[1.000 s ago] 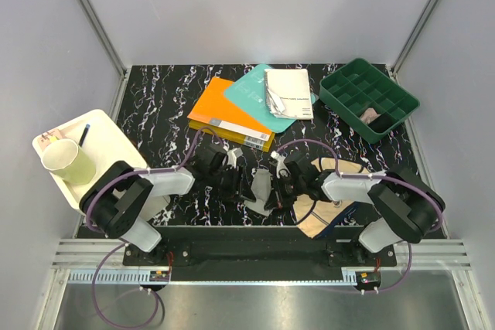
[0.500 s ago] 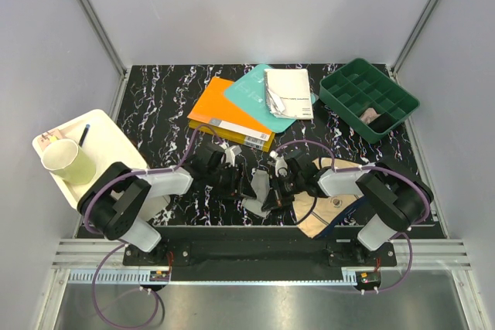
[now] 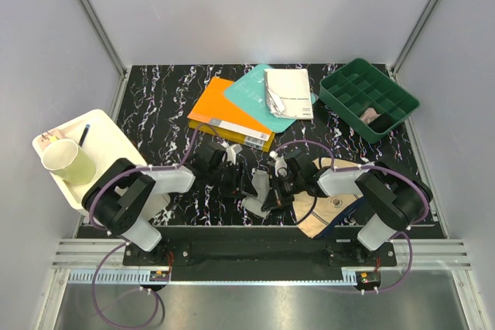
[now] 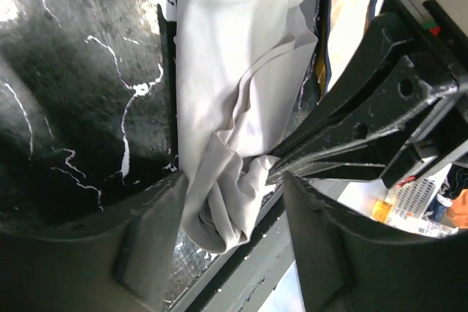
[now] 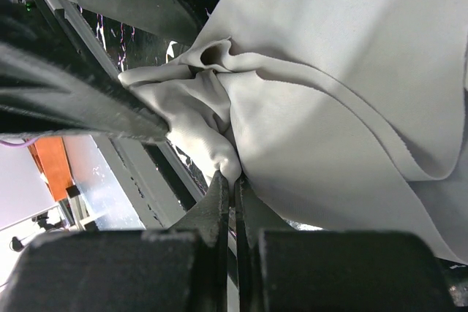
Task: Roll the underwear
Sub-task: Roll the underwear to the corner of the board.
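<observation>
Top external view: the marbled surface carries the beige cloth just right of the right tool. The grey underwear, soft, light and limp, bunches between the wide jaws of our left tool; the right tool pinches a fold, and we judge bunched edges the surest hold.

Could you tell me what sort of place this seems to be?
Probably a lab test cell: plain grey walls on metal framing box in a black marbled table, with unrelated props like books and a green divided tray.
</observation>
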Controlling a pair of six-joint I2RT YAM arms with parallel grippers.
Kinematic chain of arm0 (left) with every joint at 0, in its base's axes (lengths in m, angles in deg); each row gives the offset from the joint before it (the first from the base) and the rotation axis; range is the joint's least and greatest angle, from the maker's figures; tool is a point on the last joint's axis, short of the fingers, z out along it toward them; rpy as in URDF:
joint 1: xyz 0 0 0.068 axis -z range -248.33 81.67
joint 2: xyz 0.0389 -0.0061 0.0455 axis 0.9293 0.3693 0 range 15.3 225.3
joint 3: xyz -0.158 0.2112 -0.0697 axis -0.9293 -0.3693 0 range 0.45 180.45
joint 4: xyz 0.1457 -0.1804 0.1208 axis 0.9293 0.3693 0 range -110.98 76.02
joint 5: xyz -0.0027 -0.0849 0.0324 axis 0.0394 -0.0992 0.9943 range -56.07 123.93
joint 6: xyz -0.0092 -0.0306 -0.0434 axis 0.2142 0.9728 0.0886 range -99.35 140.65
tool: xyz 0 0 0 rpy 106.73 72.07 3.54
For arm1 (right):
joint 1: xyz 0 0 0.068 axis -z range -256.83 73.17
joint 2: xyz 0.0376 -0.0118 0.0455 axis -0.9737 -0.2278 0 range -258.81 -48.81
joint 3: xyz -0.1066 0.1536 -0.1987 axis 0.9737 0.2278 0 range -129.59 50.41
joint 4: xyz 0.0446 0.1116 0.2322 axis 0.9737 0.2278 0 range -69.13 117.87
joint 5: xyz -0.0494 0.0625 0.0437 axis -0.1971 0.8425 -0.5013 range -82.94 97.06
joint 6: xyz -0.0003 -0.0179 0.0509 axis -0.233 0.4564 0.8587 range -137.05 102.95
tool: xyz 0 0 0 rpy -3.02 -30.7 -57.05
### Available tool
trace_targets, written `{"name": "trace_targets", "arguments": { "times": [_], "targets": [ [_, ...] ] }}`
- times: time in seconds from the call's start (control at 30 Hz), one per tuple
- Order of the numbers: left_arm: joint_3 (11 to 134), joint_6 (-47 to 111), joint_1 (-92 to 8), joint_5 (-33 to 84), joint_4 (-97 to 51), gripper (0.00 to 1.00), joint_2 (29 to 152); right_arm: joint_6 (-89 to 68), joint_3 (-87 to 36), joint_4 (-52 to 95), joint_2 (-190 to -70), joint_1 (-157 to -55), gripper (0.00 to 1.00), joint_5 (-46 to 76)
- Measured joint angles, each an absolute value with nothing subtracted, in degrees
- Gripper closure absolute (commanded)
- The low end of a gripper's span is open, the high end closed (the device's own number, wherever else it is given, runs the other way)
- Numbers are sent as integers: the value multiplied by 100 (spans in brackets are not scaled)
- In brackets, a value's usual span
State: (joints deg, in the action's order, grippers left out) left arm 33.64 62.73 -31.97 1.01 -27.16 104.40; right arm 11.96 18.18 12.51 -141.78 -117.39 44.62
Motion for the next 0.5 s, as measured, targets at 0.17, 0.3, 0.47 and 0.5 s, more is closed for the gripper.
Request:
{"name": "trace_targets", "arguments": {
  "times": [0.17,0.3,0.47,0.5],
  "targets": [
    [3377,6263,-3204,158,-2766,68,10578,1198,1818,1251,-14178,-11737,100,4464],
    [3370,6217,-3217,324,-2694,92,10654,1214,1818,1251,-14178,-11737,100,4462],
    [3325,6206,-3206,413,-2707,100,10606,1262,1818,1262,-14171,-11737,100,4434],
    [3272,6208,-3204,453,-2755,100,10554,1275,1818,1270,-14167,-11737,100,4423]
  ]
}}
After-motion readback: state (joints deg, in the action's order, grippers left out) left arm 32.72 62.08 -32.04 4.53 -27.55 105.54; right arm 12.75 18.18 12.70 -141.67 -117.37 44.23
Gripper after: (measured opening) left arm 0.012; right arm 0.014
